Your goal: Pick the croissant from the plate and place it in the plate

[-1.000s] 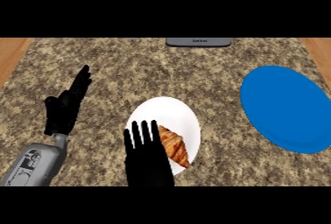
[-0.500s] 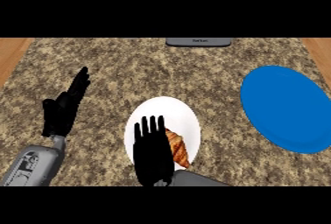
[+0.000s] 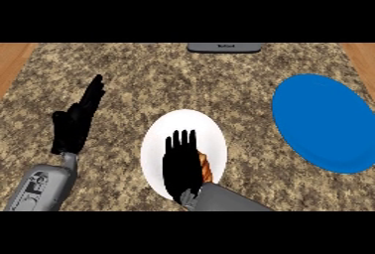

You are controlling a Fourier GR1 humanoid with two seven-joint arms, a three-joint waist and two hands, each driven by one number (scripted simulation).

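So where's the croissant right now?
The croissant lies on the white plate at the head view's lower centre, mostly hidden under the right hand, left of the blue plate.

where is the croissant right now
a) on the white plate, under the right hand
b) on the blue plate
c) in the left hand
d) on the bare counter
A: a brown edge of the croissant shows on the white plate, beside the right hand, which is spread flat over most of it.
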